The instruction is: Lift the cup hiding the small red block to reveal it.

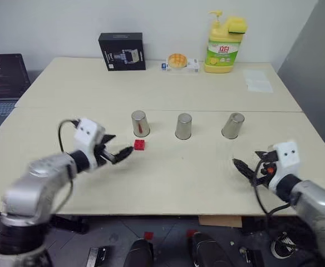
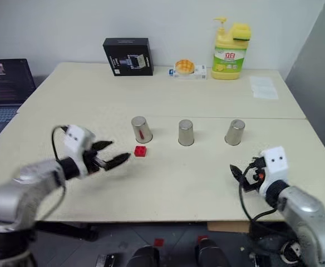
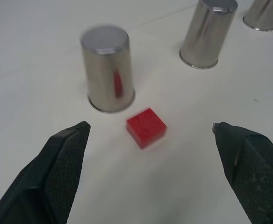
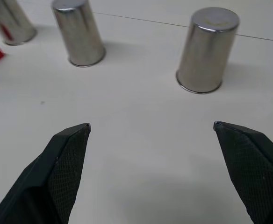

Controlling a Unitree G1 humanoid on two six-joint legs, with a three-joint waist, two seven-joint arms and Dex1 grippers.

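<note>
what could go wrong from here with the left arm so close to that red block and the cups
1. The small bright red studded block lies uncovered on the cream table, just ahead of and below the open jaws of the left gripper; a forward nudge could push it away.
2. The nearest upside-down silvery metal cup stands just behind the block, so a reach could tip it.
3. The middle cup and the rightmost cup look identical, so the right gripper, jaws open, could disturb one needlessly.
</note>
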